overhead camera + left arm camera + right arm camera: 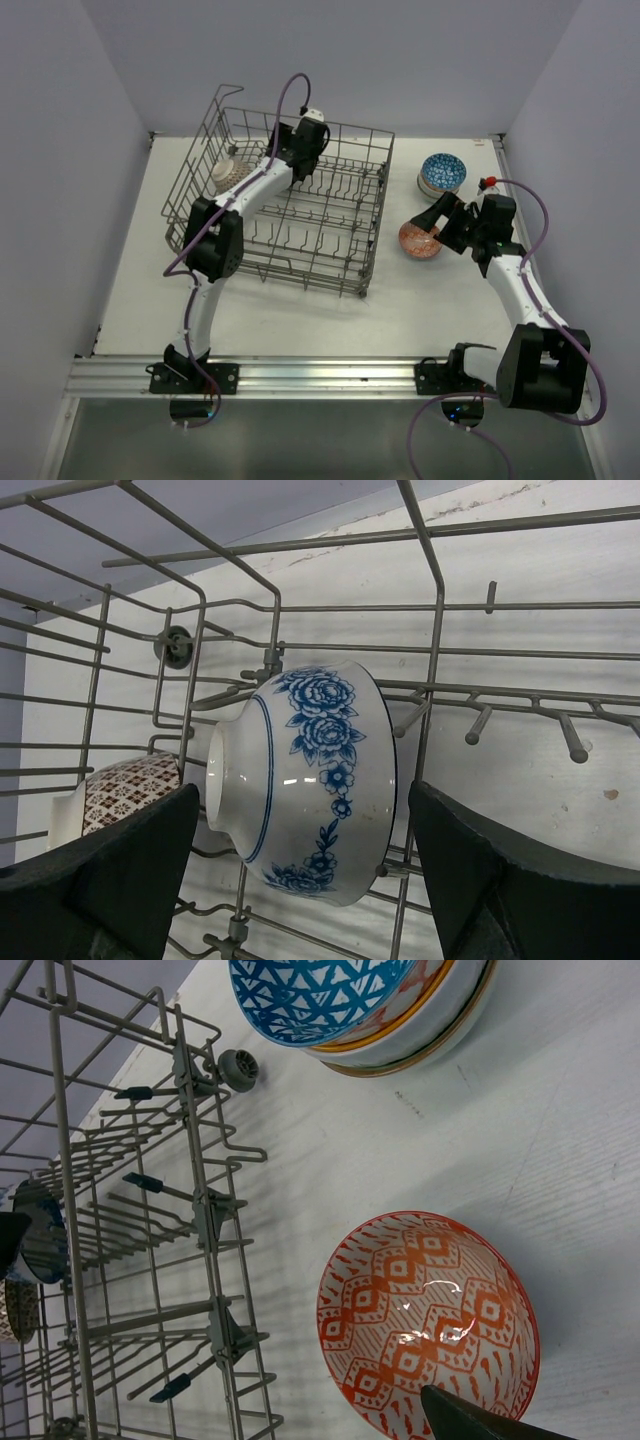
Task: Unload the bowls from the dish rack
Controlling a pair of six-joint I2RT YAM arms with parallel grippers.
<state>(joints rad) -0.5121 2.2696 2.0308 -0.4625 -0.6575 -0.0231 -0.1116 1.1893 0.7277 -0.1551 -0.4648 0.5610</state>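
Note:
The dish rack of grey wire stands left of centre on the table. Inside it a blue-and-white flowered bowl lies on its side among the tines. My left gripper is open and straddles this bowl, with a gap on each side. A brown patterned bowl rests further left in the rack. To the right of the rack, a red-orange patterned bowl sits upright on the table. My right gripper is open beside it, one fingertip over its rim.
A stack of bowls topped by a blue triangle-patterned one stands at the back right of the table, beyond the red-orange bowl. The rack's raised wire handle rises at its far left corner. Grey walls close in the table.

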